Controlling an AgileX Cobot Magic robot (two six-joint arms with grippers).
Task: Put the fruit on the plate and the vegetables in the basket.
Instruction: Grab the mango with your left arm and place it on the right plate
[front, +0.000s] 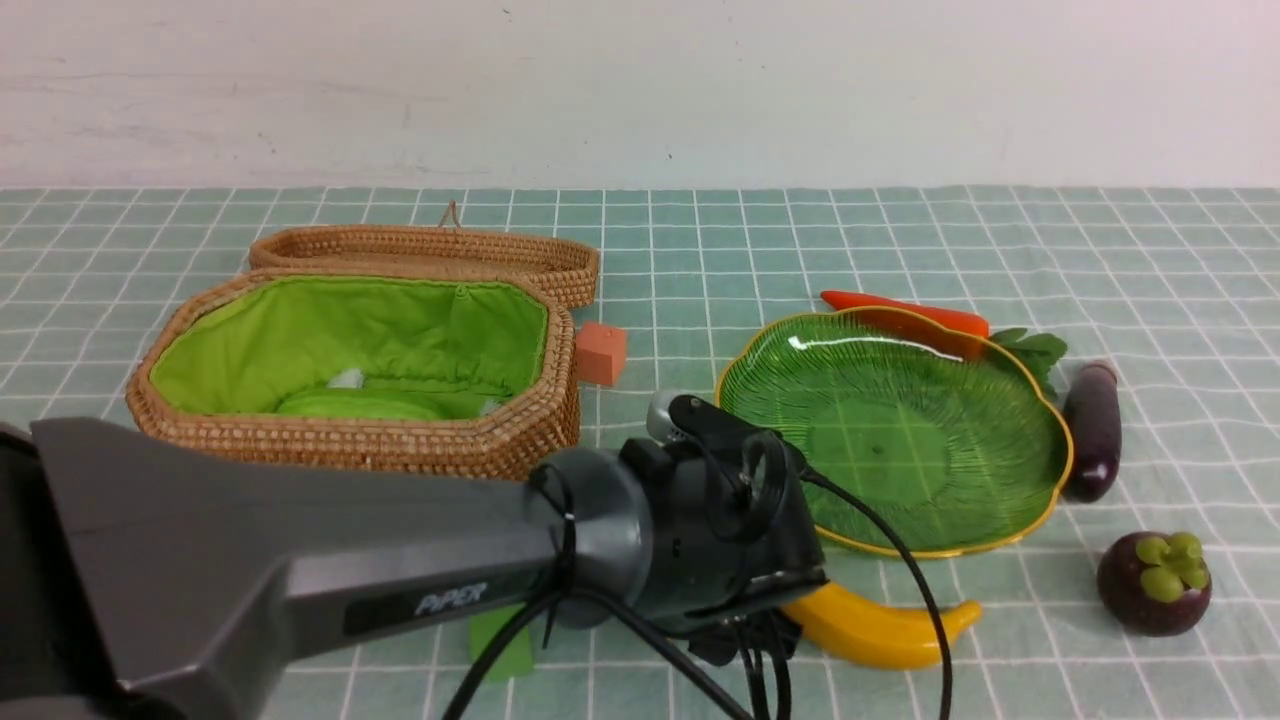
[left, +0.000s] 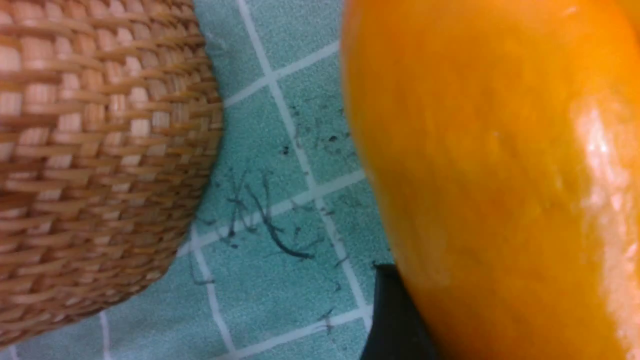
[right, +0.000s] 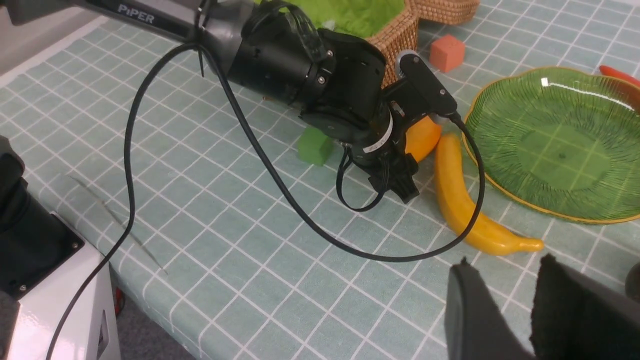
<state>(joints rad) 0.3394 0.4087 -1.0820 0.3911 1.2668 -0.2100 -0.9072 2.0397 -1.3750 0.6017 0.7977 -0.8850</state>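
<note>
Down on the mango beside the wicker basket with the left gripper, can't tell if clamped or loose. Right gripper spread, empty, near the banana.

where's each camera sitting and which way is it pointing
Front: between the arms, facing forward over the table at the basket and plate; the left arm crosses it.
Left wrist: on the left arm, pressed close to the mango beside the basket wall; one dark finger shows.
Right wrist: on the right arm, facing the left arm, mango and banana; the right gripper shows at the edge.
Shared: both wrist views show the mango.
</note>
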